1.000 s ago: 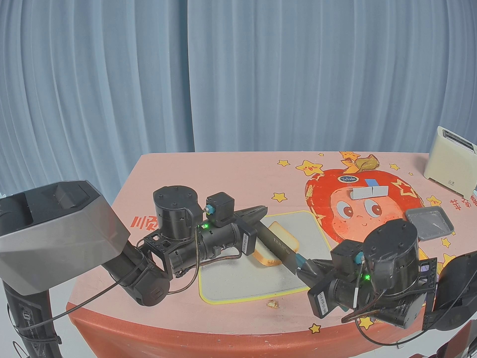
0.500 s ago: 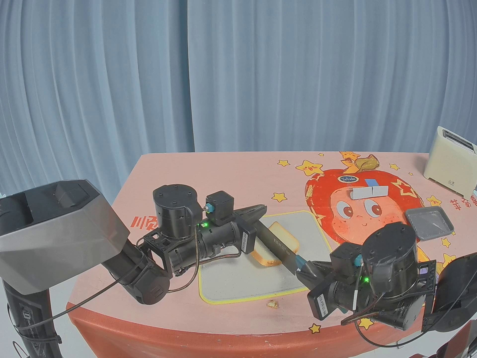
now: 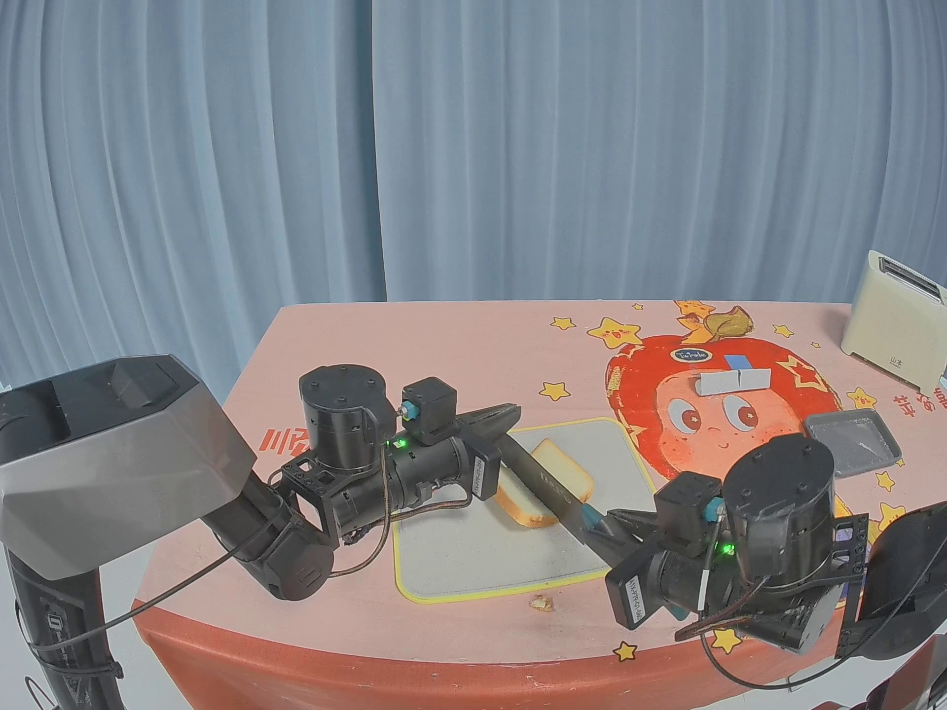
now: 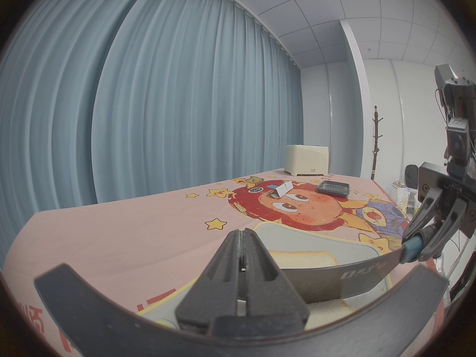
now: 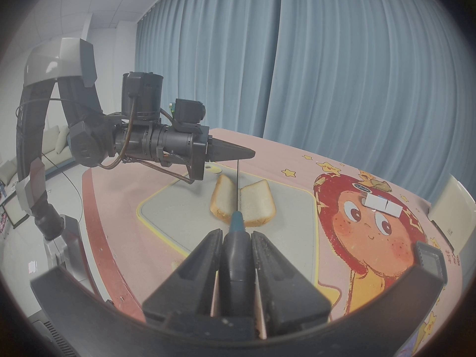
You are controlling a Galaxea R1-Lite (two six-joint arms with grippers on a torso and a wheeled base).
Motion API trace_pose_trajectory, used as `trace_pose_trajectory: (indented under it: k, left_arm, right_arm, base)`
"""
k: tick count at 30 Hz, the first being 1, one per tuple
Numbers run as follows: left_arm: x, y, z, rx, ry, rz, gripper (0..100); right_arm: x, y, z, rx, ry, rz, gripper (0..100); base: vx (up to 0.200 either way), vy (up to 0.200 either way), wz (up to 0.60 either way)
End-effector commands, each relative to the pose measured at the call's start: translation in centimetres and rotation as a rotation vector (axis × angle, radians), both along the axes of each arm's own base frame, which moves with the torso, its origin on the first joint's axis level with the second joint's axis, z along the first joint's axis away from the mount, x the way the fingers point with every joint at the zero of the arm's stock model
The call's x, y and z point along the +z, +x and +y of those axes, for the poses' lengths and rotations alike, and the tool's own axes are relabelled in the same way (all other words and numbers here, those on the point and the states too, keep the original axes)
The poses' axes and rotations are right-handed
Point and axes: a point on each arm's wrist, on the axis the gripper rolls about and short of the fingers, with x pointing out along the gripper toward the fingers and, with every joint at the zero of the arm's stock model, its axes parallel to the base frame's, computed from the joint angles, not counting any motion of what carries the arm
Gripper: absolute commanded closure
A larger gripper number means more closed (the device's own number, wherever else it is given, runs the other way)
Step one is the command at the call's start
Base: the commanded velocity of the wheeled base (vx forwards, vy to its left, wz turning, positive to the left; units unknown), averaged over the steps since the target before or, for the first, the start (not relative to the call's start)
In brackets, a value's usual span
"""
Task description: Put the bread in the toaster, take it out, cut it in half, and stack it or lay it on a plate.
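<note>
Near the table's [image 3: 414, 347] front edge, on the grey yellow-rimmed cutting mat [image 3: 464, 554], lies one slice of bread [image 3: 567, 470], flat, crust pale brown. Knife [image 3: 543, 480] stands on edge across the middle of the slice, with bread showing on both sides of the blade; right wrist view has the spine as a thin line splitting the slice [image 5: 253, 202] into two near-equal halves. Cannot tell whether the cut goes right through. Right gripper [image 3: 617, 534] sits at the mat's right front side, both fingers clamped on the knife's teal-tipped handle [image 5: 237, 221]. Left gripper [image 3: 508, 416] reaches in from the mat's left side, fingers pressed together with only a thin seam between them [image 4: 243, 239], tips at the far end of the blade, over its spine; touching or just above, not clear. Left wrist view shows the blade [image 4: 342, 278] running from under those tips to the right gripper [image 4: 431, 229]. Small crumb [image 3: 540, 602] lies on the cloth just in front of the mat. Dark grey tray [image 3: 853, 441] rests well to the right, beside the printed cartoon face; cream toaster [image 3: 898, 322] stands at the far right corner, behind the tray.
</note>
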Motion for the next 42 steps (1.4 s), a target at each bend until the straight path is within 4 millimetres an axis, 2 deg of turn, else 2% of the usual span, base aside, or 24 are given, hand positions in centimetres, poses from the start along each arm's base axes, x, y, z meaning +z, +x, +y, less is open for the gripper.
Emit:
trace_pose_trajectory:
  k: [1, 8, 16, 24, 31, 34, 42]
  left_arm:
    - [0.2, -0.2, -0.1, -0.005, -0.003, -0.004, 100]
    - [0.6, -0.3, -0.1, -0.005, -0.011, -0.019, 100]
    - [1.9, -0.7, 0.0, -0.004, -0.038, -0.059, 100]
    - [1.2, -0.5, -0.1, -0.002, -0.027, -0.044, 100]
    - [-0.6, -0.1, -0.4, -0.004, -0.003, -0.011, 100]
    - [-0.7, -0.9, -1.3, -0.035, -0.001, -0.008, 100]
    - [-0.5, -2.0, -2.1, -0.068, -0.011, -0.024, 100]
  right_arm:
    - [-0.4, 0.0, -0.1, -0.001, -0.02, 0.012, 100]
    - [-0.8, 0.0, -0.1, 0.001, -0.032, 0.021, 100]
    - [-0.7, 0.1, 0.0, -0.003, -0.026, 0.018, 100]
    - [-0.5, 0.2, -0.1, -0.008, -0.017, 0.012, 100]
    - [-0.4, 0.2, -0.1, -0.009, -0.011, 0.007, 100]
    - [-0.3, 0.3, -0.1, -0.011, -0.006, 0.004, 100]
    - [-0.4, 0.4, 0.0, -0.011, -0.006, 0.004, 100]
  base:
    - [0.0, 0.0, 0.0]
    - [0.0, 0.0, 0.0]
    - [0.0, 0.0, 0.0]
    - [0.0, 0.0, 0.0]
    - [0.0, 0.0, 0.0]
    - [0.0, 0.0, 0.0]
    - [0.0, 0.0, 0.0]
